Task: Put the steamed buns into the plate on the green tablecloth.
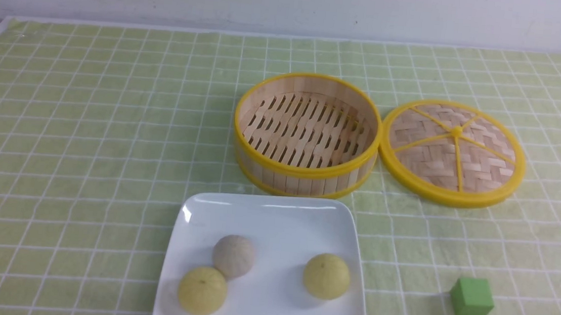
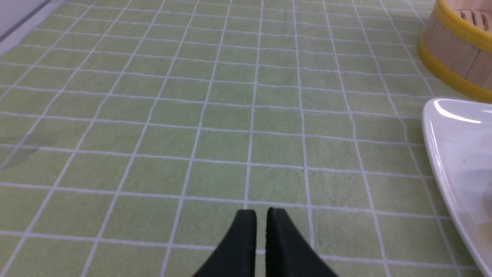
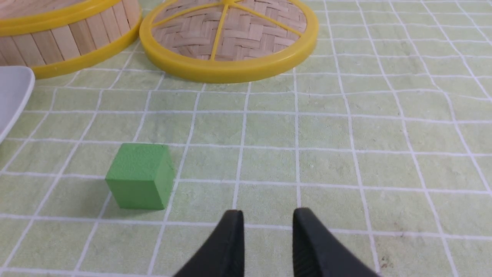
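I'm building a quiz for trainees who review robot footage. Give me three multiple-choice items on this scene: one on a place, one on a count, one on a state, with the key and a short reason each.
1. Where does the green cube lie?
A. On the tablecloth, to the right of the plate
B. Inside the steamer
C. On the plate

2. How many steamed buns are on the plate?
A. One
B. Two
C. Three

3. What is the state of the bamboo steamer?
A. Covered by its lid
B. Uncovered and empty, lid lying beside it
C. Uncovered with a bun inside

Key:
1 A, the cube sits on bare cloth, apart from the plate.
2 C, two yellow buns and one whitish-grey bun rest on it.
3 B, the slatted floor shows bare and the lid lies flat at the steamer's right.
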Available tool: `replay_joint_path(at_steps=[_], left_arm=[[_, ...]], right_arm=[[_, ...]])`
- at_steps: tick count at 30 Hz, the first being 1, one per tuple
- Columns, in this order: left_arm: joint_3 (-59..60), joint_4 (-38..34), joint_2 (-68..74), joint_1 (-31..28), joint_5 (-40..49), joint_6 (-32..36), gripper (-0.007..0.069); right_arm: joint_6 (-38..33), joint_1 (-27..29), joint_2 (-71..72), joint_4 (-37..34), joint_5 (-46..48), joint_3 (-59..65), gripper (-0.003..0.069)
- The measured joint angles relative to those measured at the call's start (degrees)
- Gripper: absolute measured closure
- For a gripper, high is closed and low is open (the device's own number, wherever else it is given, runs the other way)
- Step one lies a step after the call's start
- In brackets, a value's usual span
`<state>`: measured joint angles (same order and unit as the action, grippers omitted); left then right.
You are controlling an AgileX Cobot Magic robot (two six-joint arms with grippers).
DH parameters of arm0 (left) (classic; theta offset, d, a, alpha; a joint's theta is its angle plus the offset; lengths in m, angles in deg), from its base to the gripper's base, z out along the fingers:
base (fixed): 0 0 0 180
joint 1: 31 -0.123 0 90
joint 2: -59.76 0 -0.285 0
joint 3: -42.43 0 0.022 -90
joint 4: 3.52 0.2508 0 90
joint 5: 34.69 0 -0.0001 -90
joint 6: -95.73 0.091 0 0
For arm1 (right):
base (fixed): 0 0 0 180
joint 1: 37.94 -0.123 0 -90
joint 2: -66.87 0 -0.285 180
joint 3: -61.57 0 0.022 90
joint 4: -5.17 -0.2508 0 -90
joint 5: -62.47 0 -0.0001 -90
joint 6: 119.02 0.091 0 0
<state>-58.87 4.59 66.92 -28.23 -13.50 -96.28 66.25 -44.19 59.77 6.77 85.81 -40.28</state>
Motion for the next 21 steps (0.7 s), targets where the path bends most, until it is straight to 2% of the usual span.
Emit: replay_joint_path(at_steps=[21], left_arm=[[0.0, 0.1, 0.0, 0.0, 0.0, 0.1, 0.0541]], right_arm=[[0.0, 0.0, 0.0, 0.0, 0.0, 0.0, 0.0427]])
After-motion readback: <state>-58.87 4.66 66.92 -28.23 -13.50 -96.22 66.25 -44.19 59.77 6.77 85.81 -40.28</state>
